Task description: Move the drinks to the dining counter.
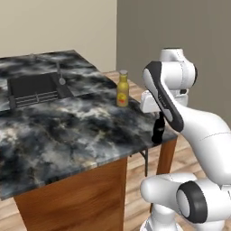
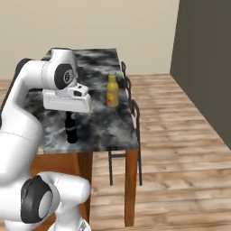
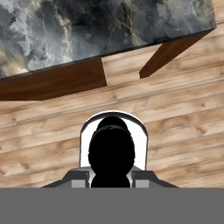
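Dining counter [image 1: 67,131]: yellow bottle [image 1: 122,89] upright; tool [image 2: 70,115] clamped on black bottle [image 2: 71,128] near edge.

Left base view: from behind the arm, facing down over the dining counter [image 1: 67,126] top. Right base view: shares its near corner. Hand view: close, looking down past its edge at wooden floor [image 3: 175,118].

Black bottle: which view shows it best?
Right base view: the black bottle shows full height, upright near the island's corner, under the tool. Left base view shows it partly hidden by the arm. Hand view shows its dark top from above.
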